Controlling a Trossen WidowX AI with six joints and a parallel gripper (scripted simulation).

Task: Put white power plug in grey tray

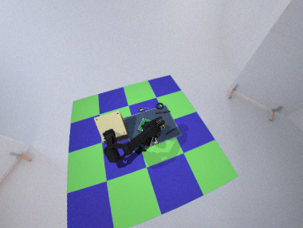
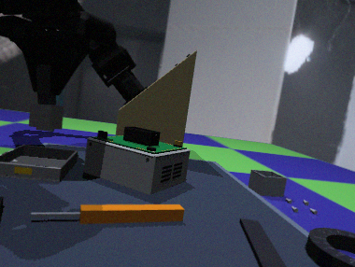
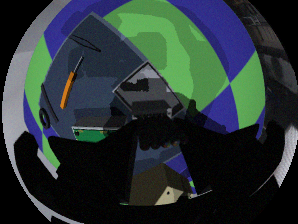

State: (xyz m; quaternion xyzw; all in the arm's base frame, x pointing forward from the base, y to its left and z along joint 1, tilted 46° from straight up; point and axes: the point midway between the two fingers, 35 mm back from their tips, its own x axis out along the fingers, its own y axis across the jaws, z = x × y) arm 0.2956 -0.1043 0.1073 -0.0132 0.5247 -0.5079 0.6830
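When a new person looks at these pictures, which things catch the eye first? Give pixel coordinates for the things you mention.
Probably the orange-handled screwdriver (image 2: pixel 132 214) (image 3: pixel 67 90), lying on the dark mat (image 2: pixel 210 201) (image 3: pixel 95 100). Next, the green circuit board (image 2: pixel 114 140) (image 3: pixel 90 135) on its grey box (image 2: pixel 122 168), and the black arm (image 1: pixel 137 144) (image 2: pixel 109 58) reaching over the mat.
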